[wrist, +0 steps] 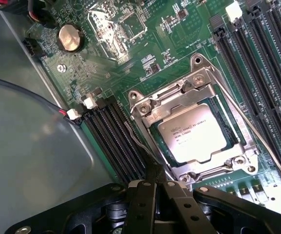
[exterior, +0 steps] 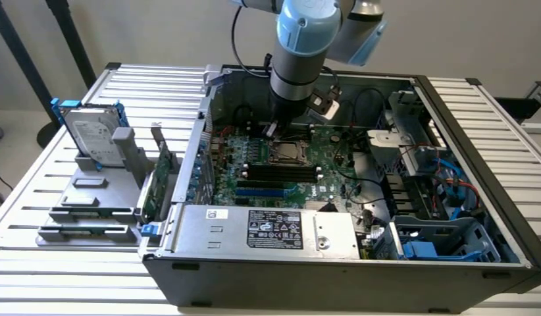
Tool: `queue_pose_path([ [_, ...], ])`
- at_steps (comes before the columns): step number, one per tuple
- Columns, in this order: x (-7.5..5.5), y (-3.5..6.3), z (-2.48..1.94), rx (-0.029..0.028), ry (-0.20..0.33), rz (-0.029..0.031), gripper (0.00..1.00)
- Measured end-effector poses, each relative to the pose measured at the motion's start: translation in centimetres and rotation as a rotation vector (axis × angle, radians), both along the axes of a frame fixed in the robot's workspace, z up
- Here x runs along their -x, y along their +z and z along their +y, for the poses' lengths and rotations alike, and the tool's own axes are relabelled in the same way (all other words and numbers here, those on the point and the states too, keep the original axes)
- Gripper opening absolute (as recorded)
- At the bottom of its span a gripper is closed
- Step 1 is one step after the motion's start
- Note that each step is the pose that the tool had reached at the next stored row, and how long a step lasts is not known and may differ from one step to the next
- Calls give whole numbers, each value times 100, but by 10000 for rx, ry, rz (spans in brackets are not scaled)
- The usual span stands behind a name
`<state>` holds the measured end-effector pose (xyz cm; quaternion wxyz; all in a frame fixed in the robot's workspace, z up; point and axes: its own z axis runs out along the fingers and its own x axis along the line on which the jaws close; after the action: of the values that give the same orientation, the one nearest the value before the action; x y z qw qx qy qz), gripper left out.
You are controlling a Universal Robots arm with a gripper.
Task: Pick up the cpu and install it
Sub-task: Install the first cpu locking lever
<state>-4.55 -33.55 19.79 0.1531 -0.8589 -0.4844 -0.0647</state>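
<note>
The cpu (wrist: 193, 132) is a small square chip with a shiny silver top, lying flat in the motherboard socket under its metal retention frame (wrist: 198, 80). In the exterior view the cpu (exterior: 286, 152) sits mid-board inside the open computer case. My gripper (wrist: 153, 176) is shut, its dark fingertips pressed together just off the socket's corner, right at the thin wire lever (wrist: 133, 134) that runs along the socket's side. Nothing shows between the fingers. In the exterior view the gripper (exterior: 272, 130) hangs down at a slight tilt just behind the socket.
Black memory slots (wrist: 116, 141) flank the socket on both sides, and a coin battery (wrist: 70, 38) lies further off. A silver hard drive (exterior: 93, 135) and a green card (exterior: 162, 172) stand in a grey holder on the exterior view's left. The power supply (exterior: 266, 230) fills the case's near edge.
</note>
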Motion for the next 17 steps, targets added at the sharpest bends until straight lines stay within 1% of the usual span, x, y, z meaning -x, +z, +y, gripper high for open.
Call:
queue_pose_path([
  [7,-5,-8,23,34,2,42,11],
  [11,-13,-10,25,50,1,78,11],
  [17,-63,-14,26,52,1,107,11],
])
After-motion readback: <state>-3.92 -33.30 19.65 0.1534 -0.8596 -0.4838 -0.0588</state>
